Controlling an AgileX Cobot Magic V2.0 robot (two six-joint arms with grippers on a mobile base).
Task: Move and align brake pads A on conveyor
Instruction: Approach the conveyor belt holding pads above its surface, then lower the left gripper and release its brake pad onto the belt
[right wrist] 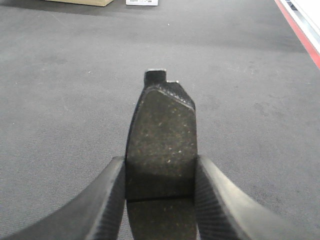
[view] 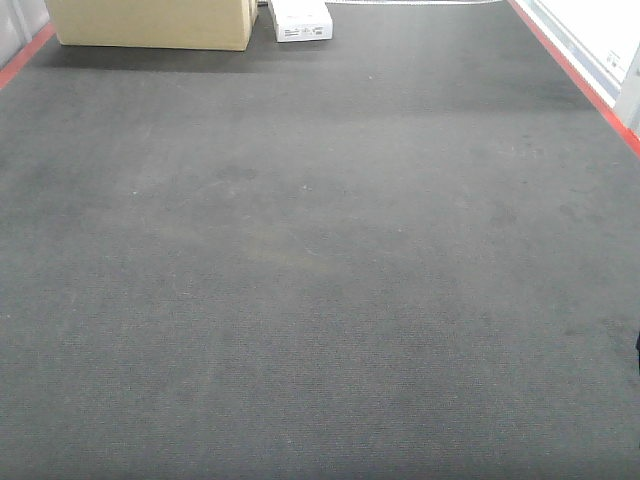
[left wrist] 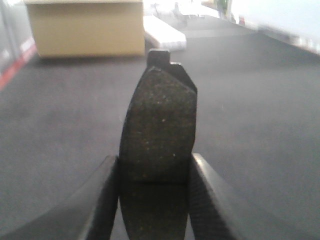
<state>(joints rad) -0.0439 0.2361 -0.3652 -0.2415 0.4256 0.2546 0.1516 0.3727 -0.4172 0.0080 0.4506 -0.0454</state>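
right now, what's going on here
The robot holds two brake pads. The left pincer is shut on a pad, the right pincer on a second pad, both over the conveyor. The front view shows none laid down yet, only a cardboard box and white box at the far end.

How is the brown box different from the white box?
The brown box is much bigger and taller; the white box is small and low. The brown box is plain tan; the white box has dark print on its side. Both sit side by side at the far end of the belt.
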